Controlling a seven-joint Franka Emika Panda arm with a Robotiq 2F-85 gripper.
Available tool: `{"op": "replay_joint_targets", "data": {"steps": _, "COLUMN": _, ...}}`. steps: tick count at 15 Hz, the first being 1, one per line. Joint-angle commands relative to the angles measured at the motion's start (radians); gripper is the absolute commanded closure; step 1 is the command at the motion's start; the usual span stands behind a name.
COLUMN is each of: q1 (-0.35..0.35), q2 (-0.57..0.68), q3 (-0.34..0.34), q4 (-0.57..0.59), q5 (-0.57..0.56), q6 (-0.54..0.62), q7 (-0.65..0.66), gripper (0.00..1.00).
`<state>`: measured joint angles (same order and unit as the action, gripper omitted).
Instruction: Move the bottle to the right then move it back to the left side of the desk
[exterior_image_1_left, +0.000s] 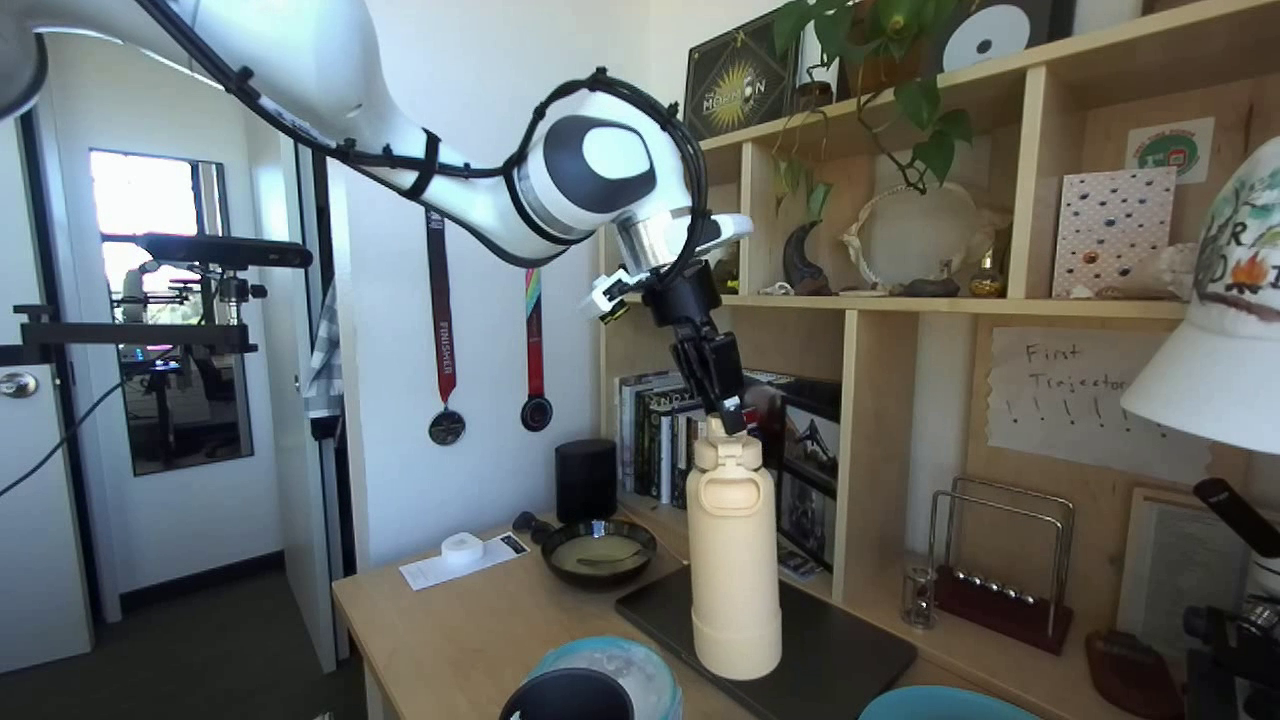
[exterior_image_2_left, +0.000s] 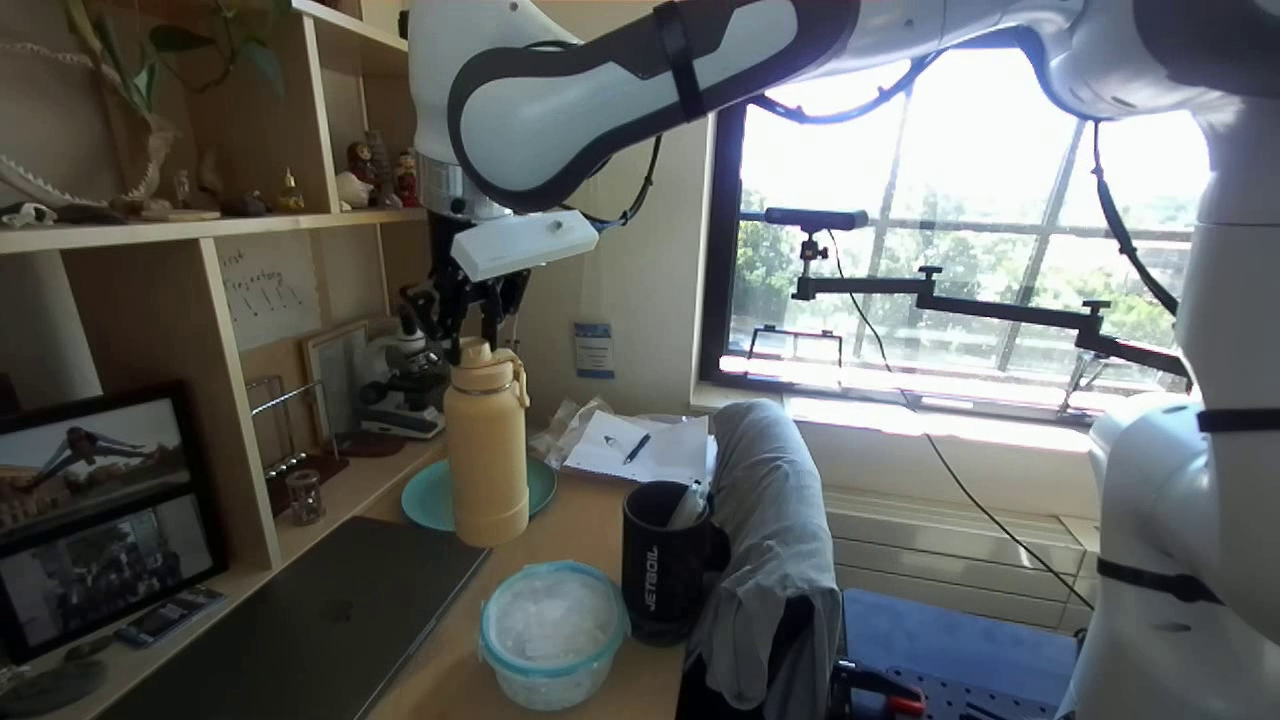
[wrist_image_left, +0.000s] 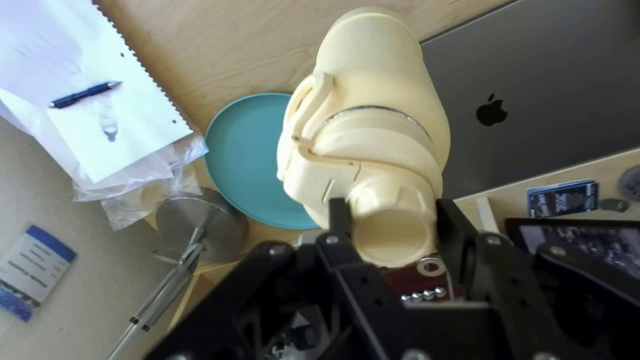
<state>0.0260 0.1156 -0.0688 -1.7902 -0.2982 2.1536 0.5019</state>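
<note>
The cream bottle (exterior_image_1_left: 735, 560) is nearly upright with its cap at the top; it also shows in an exterior view (exterior_image_2_left: 487, 460) and in the wrist view (wrist_image_left: 370, 65). My gripper (exterior_image_1_left: 728, 412) is above it, fingers pointing down, one finger on each side of the cap (wrist_image_left: 392, 215). The fingers look shut on the cap. The bottle's base seems a little above the desk (exterior_image_2_left: 570, 500), near the dark grey laptop (exterior_image_2_left: 330, 610) and the teal plate (exterior_image_2_left: 540, 490). The gripper also shows in an exterior view (exterior_image_2_left: 475, 335).
A lidded food container (exterior_image_2_left: 552, 630) and a black Jetboil cup (exterior_image_2_left: 655, 570) stand near the desk's front edge. A dark bowl (exterior_image_1_left: 600, 552) and a black speaker (exterior_image_1_left: 586, 480) stand at the far end. Shelving (exterior_image_1_left: 875, 450) with a Newton's cradle (exterior_image_1_left: 1000, 590) lines the back. Papers (exterior_image_2_left: 650, 445) lie beyond the plate.
</note>
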Motion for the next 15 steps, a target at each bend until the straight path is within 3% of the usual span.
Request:
{"op": "replay_joint_targets", "data": {"steps": 1, "q1": -0.020, "q2": -0.042, "q3": -0.023, "q4": -0.034, "q5": -0.049, "q6": -0.001, "q7": 0.084, "gripper": 0.79}}
{"op": "replay_joint_targets", "data": {"steps": 10, "q1": -0.033, "q2": -0.061, "q3": -0.033, "q4": -0.101, "q5": -0.081, "q6": 0.007, "q7": 0.145, "gripper": 0.79}}
{"op": "replay_joint_targets", "data": {"steps": 15, "q1": -0.001, "q2": -0.097, "q3": 0.014, "q4": -0.086, "q5": -0.118, "q6": -0.016, "q7": 0.125, "gripper": 0.79}}
